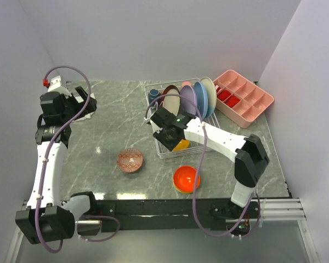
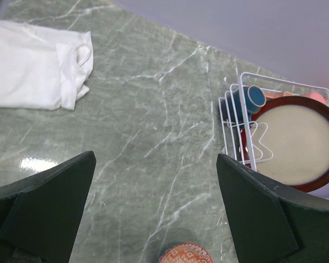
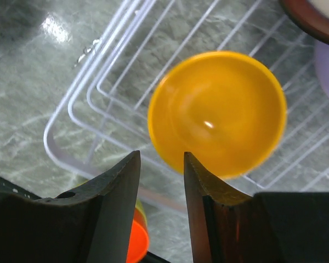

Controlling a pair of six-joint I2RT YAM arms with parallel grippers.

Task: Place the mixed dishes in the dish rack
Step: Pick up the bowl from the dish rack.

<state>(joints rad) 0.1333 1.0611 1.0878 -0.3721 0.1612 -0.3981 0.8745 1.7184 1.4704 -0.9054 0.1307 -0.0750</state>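
The white wire dish rack (image 1: 160,150) holds upright plates: dark-red-rimmed (image 1: 171,101), lavender (image 1: 187,98), blue (image 1: 200,97) and cream (image 1: 209,93), with a navy cup (image 1: 154,95) at its back left. An orange-yellow bowl (image 3: 219,112) lies in the rack's near end. My right gripper (image 3: 161,156) hovers just over that bowl's near rim, open with a narrow gap and nothing between its fingers. A patterned pink bowl (image 1: 130,160) and a red-orange bowl (image 1: 186,178) sit on the table. My left gripper (image 2: 155,159) is wide open and empty, high over the table's left side.
A pink compartment tray (image 1: 244,96) stands at the back right beside the rack. A white folded cloth (image 2: 33,66) lies at the far left of the marble table. The rack's wire wall (image 2: 233,93) rises right of my left gripper.
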